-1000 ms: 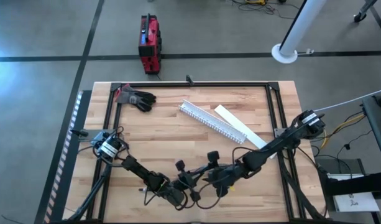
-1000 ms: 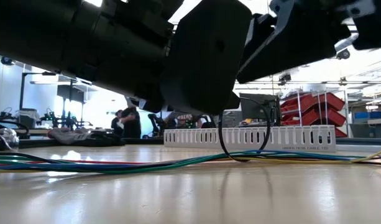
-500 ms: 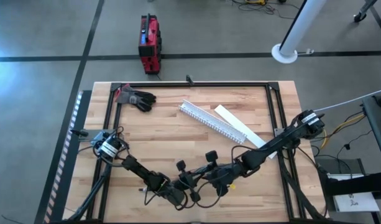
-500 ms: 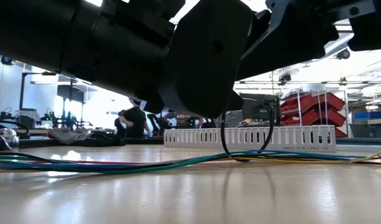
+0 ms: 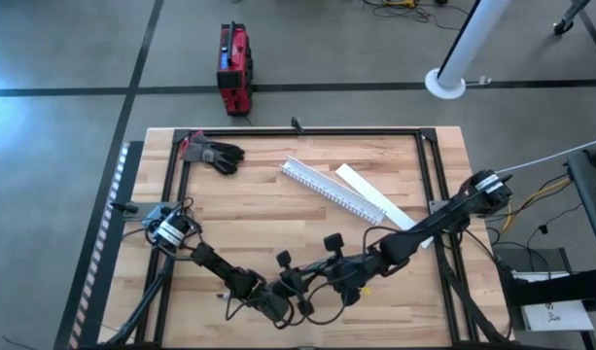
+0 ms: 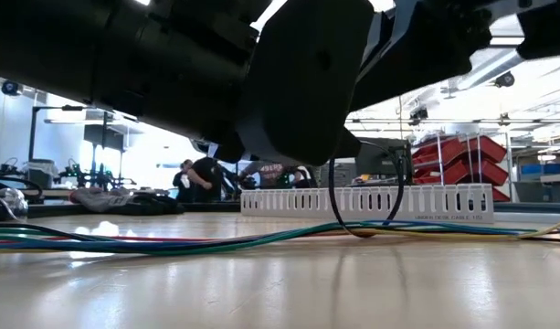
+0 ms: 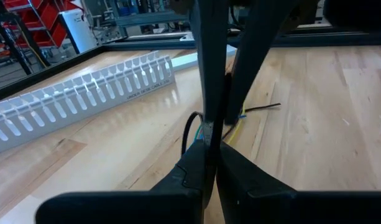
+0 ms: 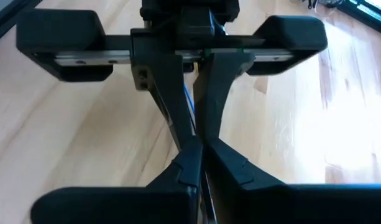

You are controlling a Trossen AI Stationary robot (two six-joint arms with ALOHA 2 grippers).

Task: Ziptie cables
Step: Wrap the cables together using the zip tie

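Wooden tabletop (image 5: 268,209) near its front edge: I see my left gripper (image 5: 296,284) and right gripper (image 5: 315,275) meeting tip to tip, both clenched on the thin black zip tie.

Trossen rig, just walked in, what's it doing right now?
Both arms are working tip to tip near the front edge of the table, over the cables, which lie flat across the wood. The left gripper and right gripper both have their fingers pinched together, meeting at a thin dark looped strand that hangs above the cables. The white slotted channel and a dark glove lie untouched farther back.
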